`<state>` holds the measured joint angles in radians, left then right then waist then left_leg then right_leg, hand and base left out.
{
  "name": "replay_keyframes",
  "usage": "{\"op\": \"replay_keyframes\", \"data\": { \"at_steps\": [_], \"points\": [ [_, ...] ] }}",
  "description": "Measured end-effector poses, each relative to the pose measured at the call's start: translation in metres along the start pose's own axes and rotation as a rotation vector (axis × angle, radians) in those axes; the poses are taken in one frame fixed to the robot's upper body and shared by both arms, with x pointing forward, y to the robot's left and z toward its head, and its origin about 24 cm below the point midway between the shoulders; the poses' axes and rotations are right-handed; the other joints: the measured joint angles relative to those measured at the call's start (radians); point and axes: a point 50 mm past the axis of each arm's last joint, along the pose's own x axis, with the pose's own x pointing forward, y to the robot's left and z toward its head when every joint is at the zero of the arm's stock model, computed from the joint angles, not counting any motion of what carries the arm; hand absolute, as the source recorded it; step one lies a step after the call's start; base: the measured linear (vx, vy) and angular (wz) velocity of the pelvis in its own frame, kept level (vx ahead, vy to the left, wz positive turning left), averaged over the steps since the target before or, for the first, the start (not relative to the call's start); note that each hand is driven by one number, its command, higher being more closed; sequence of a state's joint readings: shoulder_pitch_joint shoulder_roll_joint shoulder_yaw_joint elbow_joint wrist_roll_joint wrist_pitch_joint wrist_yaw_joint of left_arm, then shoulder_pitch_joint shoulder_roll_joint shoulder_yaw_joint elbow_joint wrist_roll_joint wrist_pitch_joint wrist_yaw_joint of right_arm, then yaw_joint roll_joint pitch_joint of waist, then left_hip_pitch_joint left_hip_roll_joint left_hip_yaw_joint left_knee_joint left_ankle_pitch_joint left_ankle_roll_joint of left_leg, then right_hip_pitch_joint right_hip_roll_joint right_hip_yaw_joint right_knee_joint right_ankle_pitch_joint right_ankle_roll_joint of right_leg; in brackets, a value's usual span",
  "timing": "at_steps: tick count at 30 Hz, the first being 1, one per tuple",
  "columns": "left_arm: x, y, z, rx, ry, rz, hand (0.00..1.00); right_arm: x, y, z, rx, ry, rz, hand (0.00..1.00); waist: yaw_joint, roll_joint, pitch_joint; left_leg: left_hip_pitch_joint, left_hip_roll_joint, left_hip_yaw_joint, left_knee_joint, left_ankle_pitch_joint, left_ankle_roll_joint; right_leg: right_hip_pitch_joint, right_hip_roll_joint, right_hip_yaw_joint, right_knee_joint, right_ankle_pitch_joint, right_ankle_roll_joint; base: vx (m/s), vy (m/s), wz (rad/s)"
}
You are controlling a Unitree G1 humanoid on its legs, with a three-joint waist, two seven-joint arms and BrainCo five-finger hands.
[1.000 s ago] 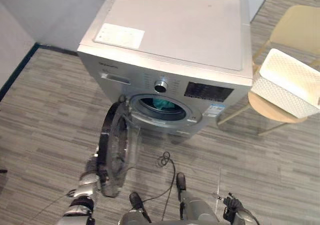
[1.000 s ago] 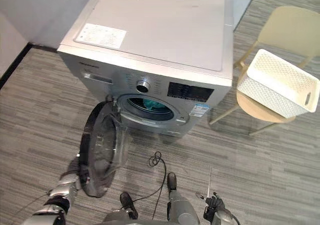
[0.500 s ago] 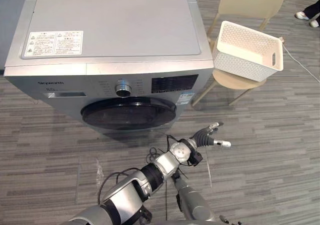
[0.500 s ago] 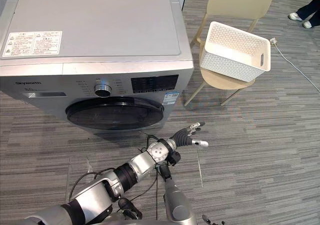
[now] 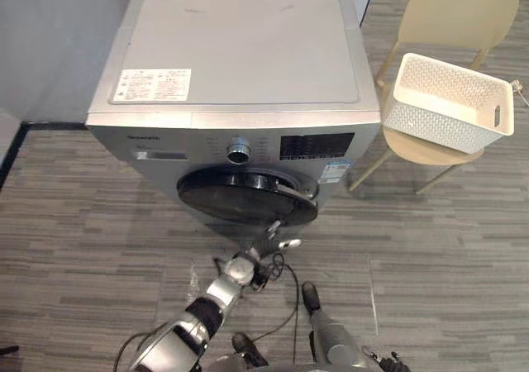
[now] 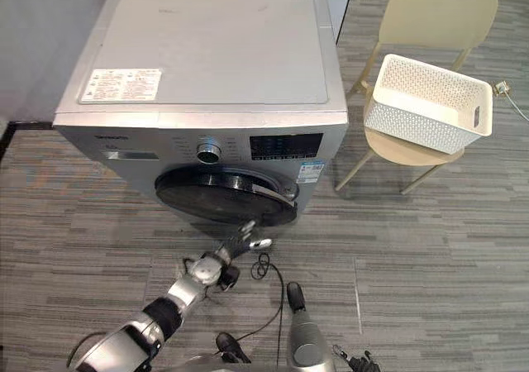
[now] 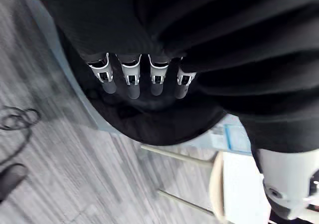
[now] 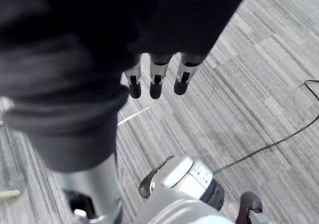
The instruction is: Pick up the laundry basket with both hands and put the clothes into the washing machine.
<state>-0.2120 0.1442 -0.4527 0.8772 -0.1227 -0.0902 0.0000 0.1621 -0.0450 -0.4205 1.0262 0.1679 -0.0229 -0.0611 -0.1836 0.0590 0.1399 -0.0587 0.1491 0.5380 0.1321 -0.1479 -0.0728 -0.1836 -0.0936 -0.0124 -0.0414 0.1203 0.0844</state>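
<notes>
Nearest me, my right hand (image 8: 155,82) hangs low over the floor (image 8: 259,55), fingers straight and loose, holding nothing. Ahead, my left hand (image 5: 263,246) reaches toward the lower rim of the door (image 5: 235,198). Its fingers (image 7: 130,78) are straight and empty, and I can't tell whether they touch the door. The door stands ajar at the front of the washer (image 5: 240,50), with a clear gap at its right edge.

Beyond, to the right, the basket (image 5: 423,120) sits on the chair (image 5: 455,12) seat, well apart from both hands, and it looks empty from here. I judge it light, stiff perforated plastic that would tip if gripped at one end only. I'd take it by the slot (image 5: 498,116) in the end wall and by the opposite end, one hand each.
</notes>
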Motion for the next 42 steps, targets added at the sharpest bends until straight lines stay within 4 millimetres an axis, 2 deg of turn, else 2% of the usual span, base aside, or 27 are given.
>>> {"op": "replay_keyframes", "data": {
  "at_steps": [2, 4, 6, 8, 10, 11, 12, 14, 16, 17, 18, 20, 21, 22, 23, 26, 27, 28, 29, 30, 32, 34, 36, 37, 39, 41, 42],
  "points": [
    [-0.01, 0.012, -0.035, -0.032, 0.136, 0.066, 0.0, 0.0, -0.004, -0.003, -0.007, 0.027, -0.008, 0.0, 0.01, 0.005, -0.014, 0.003, -0.013, -0.032, -0.023, 0.023, 0.002, 0.017, -0.011, -0.039, -0.008, -0.005, -0.006, -0.07, -0.043, 0.56],
    [-0.035, 0.034, -0.086, -0.117, 0.334, 0.182, 0.0, 0.002, -0.005, -0.004, -0.013, 0.05, 0.0, 0.0, 0.019, 0.007, -0.016, 0.018, -0.014, -0.08, -0.035, 0.041, 0.001, 0.062, -0.014, -0.094, -0.013, -0.013, -0.013, -0.05, -0.046, 0.66],
    [-0.053, 0.041, -0.111, -0.159, 0.424, 0.235, 0.0, 0.002, -0.006, -0.004, -0.012, 0.057, 0.001, 0.0, 0.038, 0.011, -0.02, 0.03, -0.009, -0.099, -0.03, 0.043, -0.002, 0.076, -0.013, -0.112, 0.013, -0.037, -0.017, -0.04, -0.037, 0.36],
    [-0.074, 0.045, -0.136, -0.235, 0.515, 0.313, 0.0, 0.003, -0.006, 0.001, -0.015, 0.047, 0.005, 0.0, 0.04, 0.017, -0.025, 0.032, 0.0, -0.129, -0.008, 0.037, -0.003, 0.073, -0.016, -0.138, 0.088, -0.089, -0.027, -0.04, -0.044, 0.43],
    [-0.095, 0.047, -0.158, -0.316, 0.592, 0.38, 0.0, 0.004, -0.006, 0.003, -0.026, 0.047, 0.012, 0.0, 0.061, 0.019, -0.025, 0.01, 0.036, -0.149, 0.083, -0.013, -0.021, 0.073, -0.01, -0.154, 0.167, -0.153, -0.035, -0.05, -0.082, 0.29],
    [-0.111, 0.044, -0.173, -0.39, 0.644, 0.439, 0.0, 0.005, -0.009, 0.004, -0.039, 0.049, 0.014, 0.0, 0.092, 0.023, -0.025, -0.012, 0.075, -0.156, 0.174, -0.04, -0.037, 0.079, 0.005, -0.168, 0.206, -0.195, -0.04, -0.03, -0.091, 0.23],
    [-0.116, 0.044, -0.177, -0.427, 0.657, 0.464, 0.0, 0.005, -0.008, 0.005, -0.037, 0.049, 0.014, 0.0, 0.099, 0.022, -0.024, -0.033, 0.086, -0.156, 0.226, -0.042, -0.036, 0.084, 0.004, -0.178, 0.216, -0.206, -0.041, -0.02, -0.086, 0.61],
    [-0.116, 0.039, -0.179, -0.572, 0.649, 0.529, 0.0, 0.006, -0.01, 0.01, -0.036, 0.042, 0.008, 0.0, 0.121, 0.002, -0.003, -0.152, 0.131, -0.16, 0.48, 0.026, -0.007, 0.097, -0.02, -0.23, 0.262, -0.24, -0.053, -0.06, -0.055, 0.74],
    [-0.118, 0.019, -0.184, -0.689, 0.666, 0.543, 0.0, 0.007, -0.006, 0.024, -0.037, -0.011, 0.019, 0.0, 0.158, -0.009, 0.015, -0.193, 0.132, -0.182, 0.586, 0.097, -0.016, 0.122, -0.042, -0.235, 0.268, -0.254, -0.058, -0.03, -0.024, 0.3],
    [-0.118, 0.011, -0.184, -0.721, 0.669, 0.539, 0.0, 0.007, -0.004, 0.029, -0.037, -0.032, 0.024, 0.0, 0.167, -0.008, 0.017, -0.223, 0.127, -0.196, 0.614, 0.098, -0.027, 0.128, -0.048, -0.234, 0.264, -0.254, -0.058, -0.01, 0.03, 0.1],
    [-0.119, -0.005, -0.187, -0.771, 0.689, 0.519, 0.0, 0.008, -0.001, 0.039, -0.037, -0.065, 0.033, 0.0, 0.172, 0.001, 0.014, -0.245, 0.09, -0.23, 0.579, 0.061, -0.036, 0.129, -0.059, -0.236, 0.249, -0.254, -0.056, 0.01, 0.098, 0.02],
    [-0.123, -0.008, -0.19, -0.775, 0.706, 0.52, 0.0, 0.008, 0.011, 0.051, -0.036, -0.107, 0.065, 0.0, 0.181, 0.016, 0.013, -0.238, 0.063, -0.21, 0.385, 0.037, 0.004, 0.139, -0.054, -0.249, 0.191, -0.247, -0.044, 0.06, 0.096, 0.13],
    [-0.122, -0.014, -0.19, -0.788, 0.708, 0.514, 0.0, 0.007, 0.017, 0.058, -0.05, -0.14, 0.087, 0.0, 0.187, 0.046, 0.001, -0.238, 0.072, -0.166, 0.237, 0.022, 0.002, 0.141, -0.035, -0.283, 0.175, -0.244, -0.027, 0.15, 0.192, 0.44],
    [-0.115, -0.015, -0.184, -0.79, 0.691, 0.504, 0.0, 0.007, 0.018, 0.057, -0.044, -0.135, 0.085, 0.0, 0.197, 0.062, 0.004, -0.221, 0.077, -0.139, 0.189, 0.072, 0.047, 0.131, -0.04, -0.296, 0.199, -0.24, -0.012, 0.17, 0.218, 0.46],
    [-0.115, -0.012, -0.184, -0.783, 0.688, 0.51, 0.0, 0.007, 0.019, 0.053, -0.042, -0.118, 0.086, 0.0, 0.205, 0.047, 0.005, -0.21, 0.062, -0.125, 0.178, 0.072, 0.047, 0.138, -0.052, -0.293, 0.193, -0.244, -0.004, 0.16, 0.238, 0.41],
    [-0.118, -0.01, -0.187, -0.766, 0.701, 0.517, 0.0, 0.01, 0.028, 0.057, -0.057, -0.105, 0.104, 0.0, 0.201, 0.006, -0.014, -0.186, -0.047, -0.14, 0.139, 0.042, 0.091, 0.163, -0.129, -0.282, 0.172, -0.246, 0.045, 0.19, 0.192, 0.27],
    [-0.119, -0.007, -0.187, -0.741, 0.703, 0.512, 0.0, 0.01, 0.027, 0.06, -0.064, -0.109, 0.102, 0.0, 0.201, -0.007, -0.026, -0.168, -0.099, -0.14, 0.113, 0.028, 0.11, 0.165, -0.169, -0.269, 0.205, -0.268, 0.08, 0.27, 0.2, 0.27],
    [-0.118, -0.005, -0.186, -0.707, 0.704, 0.497, 0.0, 0.011, 0.025, 0.059, -0.07, -0.101, 0.097, 0.0, 0.199, -0.01, -0.03, -0.149, -0.132, -0.146, 0.089, 0.022, 0.12, 0.15, -0.194, -0.242, 0.291, -0.277, 0.094, 0.36, 0.227, 0.44],
    [-0.112, -0.005, -0.182, -0.665, 0.693, 0.469, 0.0, 0.011, 0.023, 0.06, -0.079, -0.104, 0.092, 0.0, 0.199, 0.0, -0.034, -0.114, -0.162, -0.16, 0.058, 0.017, 0.129, 0.1, -0.222, -0.208, 0.471, -0.301, 0.092, 0.33, 0.176, 0.42],
    [-0.111, -0.004, -0.18, -0.641, 0.688, 0.456, 0.0, 0.011, 0.023, 0.06, -0.086, -0.103, 0.094, 0.0, 0.197, 0.002, -0.035, -0.091, -0.174, -0.168, 0.042, 0.015, 0.131, 0.072, -0.229, -0.192, 0.569, -0.294, 0.083, 0.35, 0.158, 0.57],
    [-0.104, 0.005, -0.172, -0.541, 0.653, 0.422, 0.0, 0.01, 0.03, 0.053, -0.142, -0.085, 0.116, 0.0, 0.168, -0.017, -0.035, 0.008, -0.212, -0.221, 0.006, 0.013, 0.148, 0.019, -0.263, -0.162, 0.853, -0.205, -0.007, 0.37, 0.093, 0.72],
    [-0.095, 0.015, -0.162, -0.492, 0.606, 0.417, 0.0, 0.01, 0.033, 0.048, -0.158, -0.068, 0.125, 0.0, 0.151, -0.037, -0.031, 0.058, -0.217, -0.27, 0.004, 0.013, 0.167, -0.031, -0.246, -0.12, 1.004, -0.229, -0.016, 0.39, -0.036, 0.7],
    [-0.081, 0.021, -0.146, -0.464, 0.542, 0.419, 0.0, 0.01, 0.036, 0.049, -0.167, -0.073, 0.129, 0.0, 0.145, -0.041, -0.023, 0.093, -0.207, -0.321, -0.015, 0.013, 0.167, -0.102, -0.18, -0.083, 1.06, -0.299, -0.017, 0.33, -0.126, 0.68],
    [-0.071, 0.022, -0.134, -0.454, 0.496, 0.408, 0.0, 0.01, 0.035, 0.049, -0.174, -0.071, 0.127, 0.0, 0.143, -0.037, -0.006, 0.121, -0.189, -0.354, -0.015, 0.013, 0.167, -0.122, -0.123, -0.064, 1.007, -0.341, -0.008, 0.27, -0.195, 0.78],
    [-0.061, 0.016, -0.122, -0.475, 0.45, 0.391, 0.0, 0.009, 0.032, 0.042, -0.173, -0.055, 0.12, 0.0, 0.141, -0.033, 0.004, 0.156, -0.165, -0.407, -0.016, 0.013, 0.166, -0.138, -0.051, -0.013, 0.868, -0.358, -0.006, 0.26, -0.231, 0.89],
    [-0.054, 0.004, -0.115, -0.501, 0.422, 0.367, 0.0, 0.008, 0.027, 0.032, -0.149, -0.011, 0.123, 0.0, 0.139, -0.035, 0.001, 0.157, -0.138, -0.469, -0.002, -0.012, 0.122, -0.13, 0.005, 0.067, 0.662, -0.346, 0.012, 0.22, -0.274, 1.04],
    [-0.053, 0.0, -0.114, -0.508, 0.421, 0.356, 0.0, 0.007, 0.024, 0.021, -0.142, 0.015, 0.117, 0.0, 0.14, -0.059, 0.001, 0.14, -0.141, -0.508, 0.021, -0.046, 0.069, -0.108, 0.018, 0.137, 0.495, -0.303, 0.05, 0.22, -0.364, 1.25]
  ]
}}
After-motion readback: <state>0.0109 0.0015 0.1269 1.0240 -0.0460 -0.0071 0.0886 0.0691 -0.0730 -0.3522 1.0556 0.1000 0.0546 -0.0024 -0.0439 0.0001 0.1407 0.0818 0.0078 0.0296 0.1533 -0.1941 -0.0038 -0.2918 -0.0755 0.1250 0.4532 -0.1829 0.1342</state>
